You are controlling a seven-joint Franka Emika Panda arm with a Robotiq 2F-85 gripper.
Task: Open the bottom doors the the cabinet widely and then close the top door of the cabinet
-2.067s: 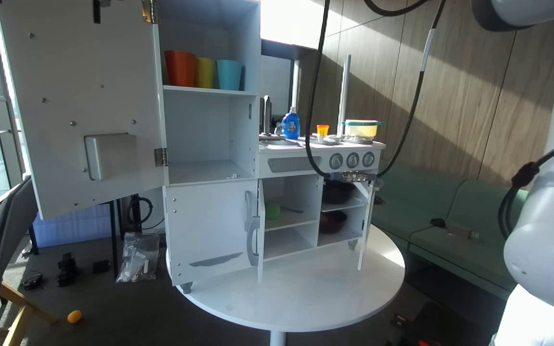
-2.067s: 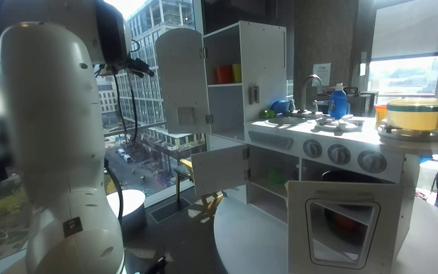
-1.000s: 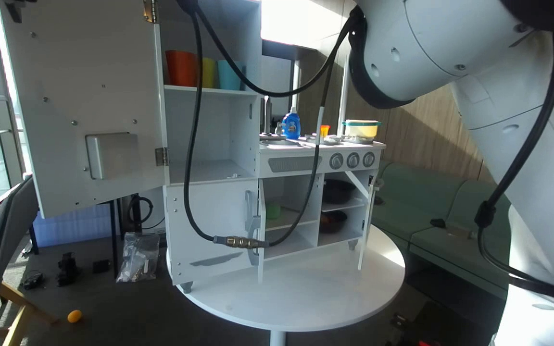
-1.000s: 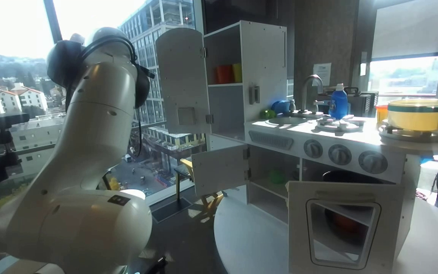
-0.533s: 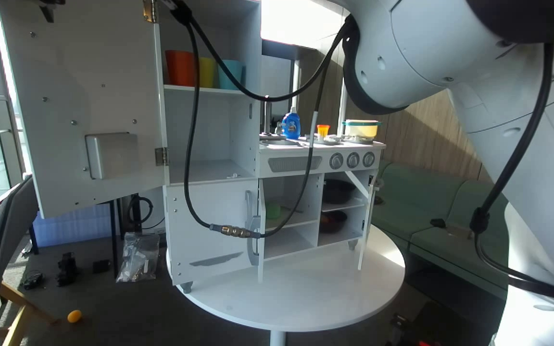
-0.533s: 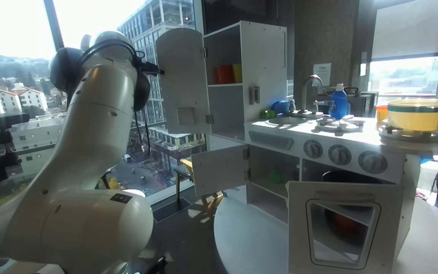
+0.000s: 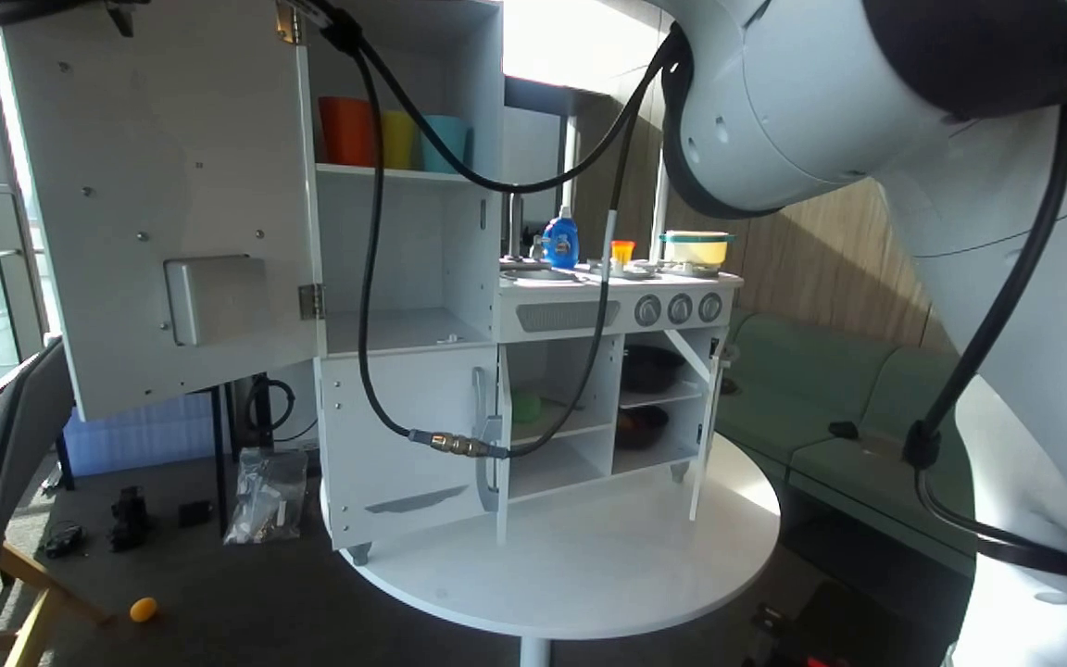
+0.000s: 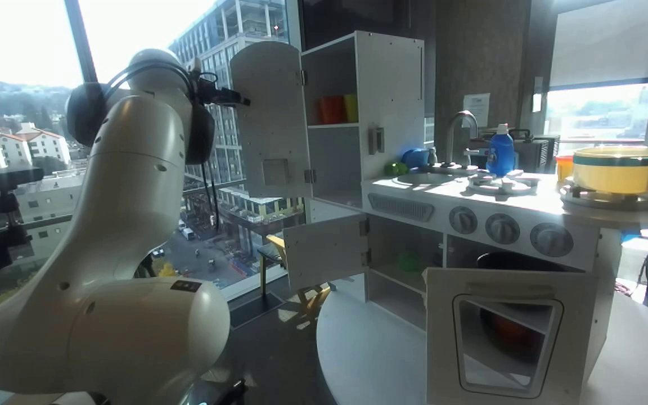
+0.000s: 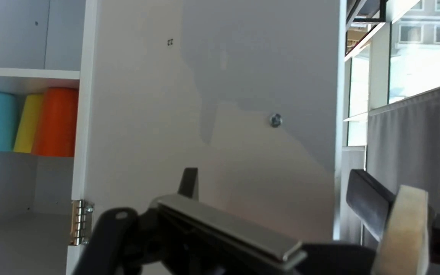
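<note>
The white cabinet (image 8: 390,79) (image 7: 470,245) stands on a round table. Its top door (image 8: 270,124) (image 7: 154,167) is swung wide open in both exterior views, and its inner face fills much of the wrist view (image 9: 139,114). The bottom doors stand open: a plain one (image 8: 327,250) and one with an oven-window frame (image 8: 504,282). My gripper (image 9: 279,184) is open and empty at the top door's free edge. In the wrist view one finger lies over the inner face, the other beyond the edge. I cannot tell whether it touches. An exterior view shows the gripper (image 8: 241,100) at that edge too.
Red, yellow and blue cups (image 7: 348,132) stand on the column's upper shelf. A blue bottle (image 8: 501,152) and a yellow pot (image 8: 625,171) stand on the counter. A cable (image 7: 371,232) hangs from the arm before the cabinet. A chair (image 7: 10,472) stands below the top door.
The arm has swung round, and its cable now hangs lower and before the column. My gripper has moved right, onto the top door's free edge. The doors have not visibly moved.
</note>
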